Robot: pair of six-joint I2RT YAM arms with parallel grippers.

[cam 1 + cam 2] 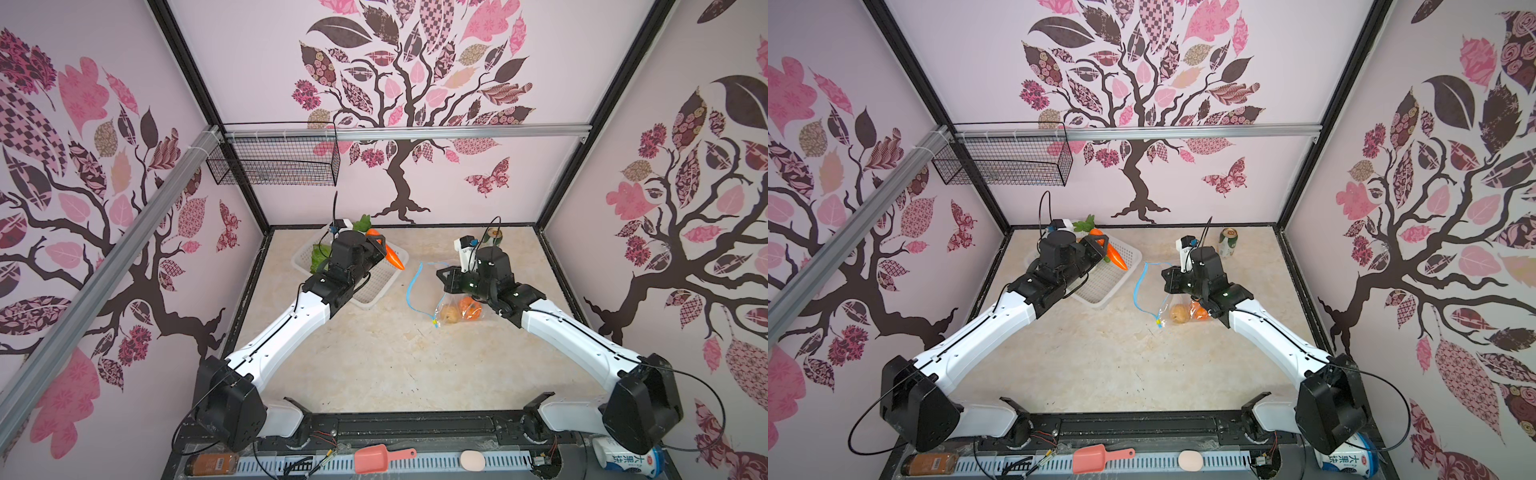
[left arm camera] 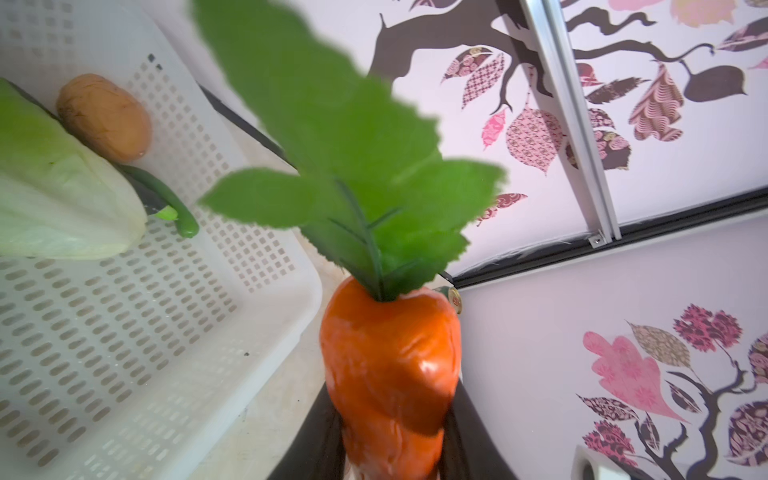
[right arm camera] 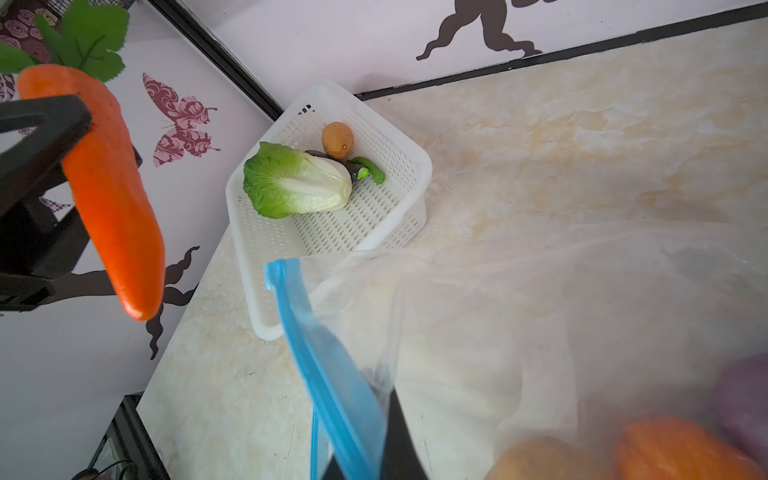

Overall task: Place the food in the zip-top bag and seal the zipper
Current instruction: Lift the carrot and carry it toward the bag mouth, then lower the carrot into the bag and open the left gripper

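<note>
My left jaws grip the carrot (image 1: 392, 255) in the air beside the basket (image 1: 372, 293). My right jaws are pinched on the zip-top bag (image 3: 540, 316) at its zipper (image 3: 320, 357), holding the mouth open above the table (image 1: 374, 365). One potato (image 1: 449, 314), the pumpkin (image 1: 471, 308) and the onion (image 3: 744, 395) are in. The cabbage (image 3: 295, 183), a second potato (image 3: 337, 139) and the eggplant (image 3: 328, 158) wait, and sealing is left.

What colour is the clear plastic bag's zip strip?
The zip strip is light blue; right wrist view.
</note>
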